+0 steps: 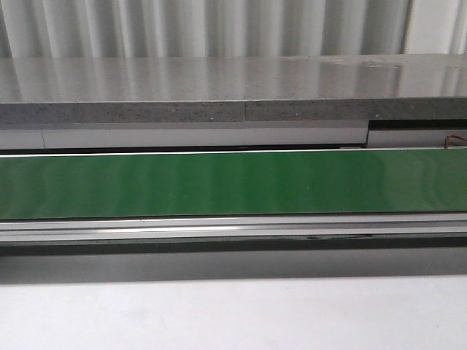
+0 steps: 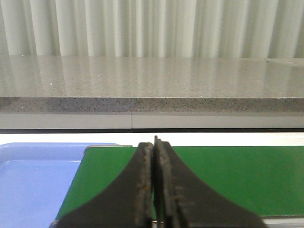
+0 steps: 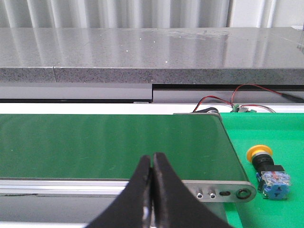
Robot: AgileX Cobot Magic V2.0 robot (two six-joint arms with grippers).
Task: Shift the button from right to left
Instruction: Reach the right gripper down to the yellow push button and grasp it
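The button, with a yellow mushroom cap, black collar and translucent blue rear body, lies on its side on a green mat past the end of the green conveyor belt in the right wrist view. My right gripper is shut and empty over the belt's near edge, well away from the button. My left gripper is shut and empty over the other end of the belt. Neither gripper nor the button shows in the front view, which shows only the belt.
A light blue tray sits past the belt's end beside my left gripper. A grey stone ledge runs behind the belt. Red and black wires lie behind the belt's end near the button. A white tabletop lies in front.
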